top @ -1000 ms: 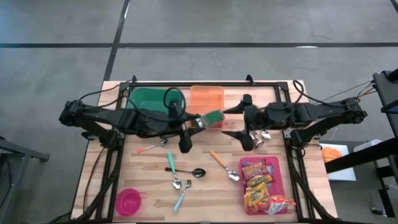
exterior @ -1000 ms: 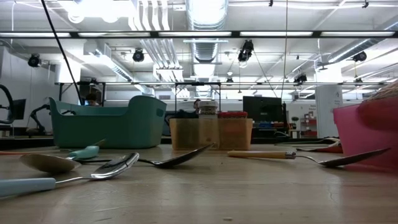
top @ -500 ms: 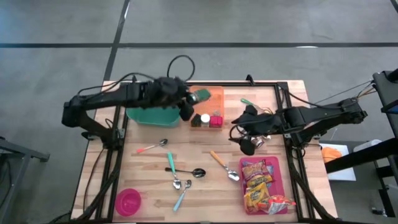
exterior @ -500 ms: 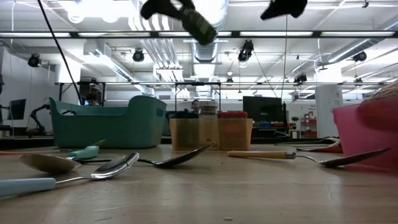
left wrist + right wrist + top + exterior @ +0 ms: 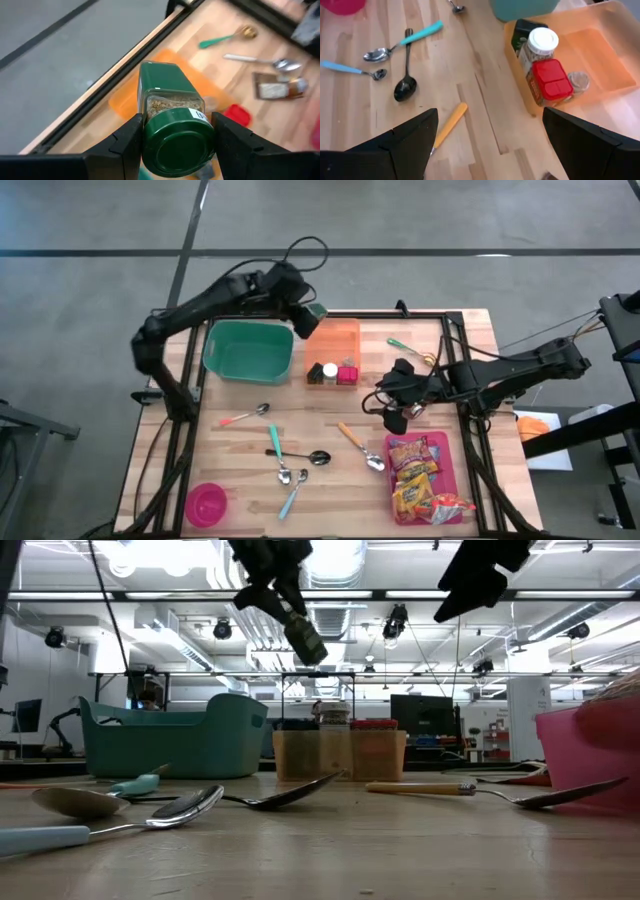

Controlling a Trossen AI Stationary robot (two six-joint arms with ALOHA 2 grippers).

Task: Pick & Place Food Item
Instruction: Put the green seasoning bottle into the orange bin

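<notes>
My left gripper is shut on a green-lidded spice jar, high above the table's far edge beside the far left corner of the orange bin. In the low view the jar hangs tilted in the air. Four more jars stand in the bin's near end. My right gripper hovers open over the wood between the bin and the pink tray, with nothing between its fingers. My left gripper pinches the jar between its two fingers, one on each side of the jar just behind the lid. The lid end faces back toward the wrist and the jar's base points away and down. The jar is tilted and lifted clear of everything.
A green tub stands left of the orange bin. The pink tray holds snack packets. Several spoons lie on the middle of the table, one with a yellow handle. A pink bowl sits at the near left corner.
My left gripper has carried the jar from near the table's middle, by the bin's near end, toward the far edge, and its arm has swung out over the back of the table. My right gripper has sunk lower and tipped downward, its fingers staying open.
</notes>
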